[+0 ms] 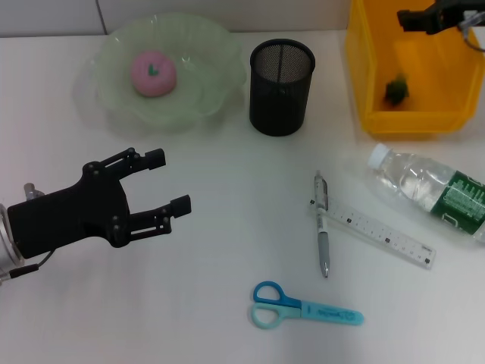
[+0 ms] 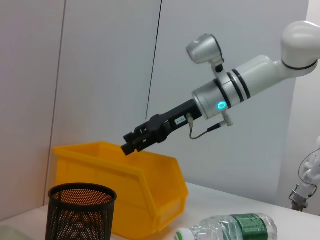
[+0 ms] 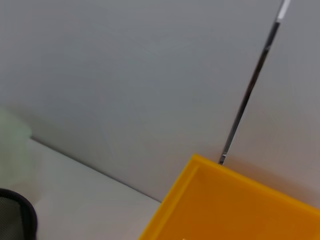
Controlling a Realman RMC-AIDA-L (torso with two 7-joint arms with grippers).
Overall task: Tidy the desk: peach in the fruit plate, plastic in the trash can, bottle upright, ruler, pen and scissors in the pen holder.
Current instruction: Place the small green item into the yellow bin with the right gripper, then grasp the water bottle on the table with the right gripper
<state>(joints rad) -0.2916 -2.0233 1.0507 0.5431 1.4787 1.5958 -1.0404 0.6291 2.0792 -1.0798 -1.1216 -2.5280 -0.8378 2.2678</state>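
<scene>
A pink peach (image 1: 152,73) lies in the pale green fruit plate (image 1: 214,97) at the back left. The black mesh pen holder (image 1: 281,87) (image 2: 81,211) stands empty beside it. A dark crumpled plastic piece (image 1: 396,90) lies in the yellow trash can (image 1: 362,72) (image 2: 145,187) (image 3: 235,205). My right gripper (image 1: 415,18) (image 2: 131,144) hovers above that can. The bottle (image 1: 433,190) (image 2: 232,228) lies on its side at the right. A pen (image 1: 322,225), a clear ruler (image 1: 379,234) and blue scissors (image 1: 305,307) lie on the desk. My left gripper (image 1: 170,182) is open and empty at the front left.
The pen lies across one end of the ruler. The scissors sit near the desk's front edge. A white wall runs behind the desk.
</scene>
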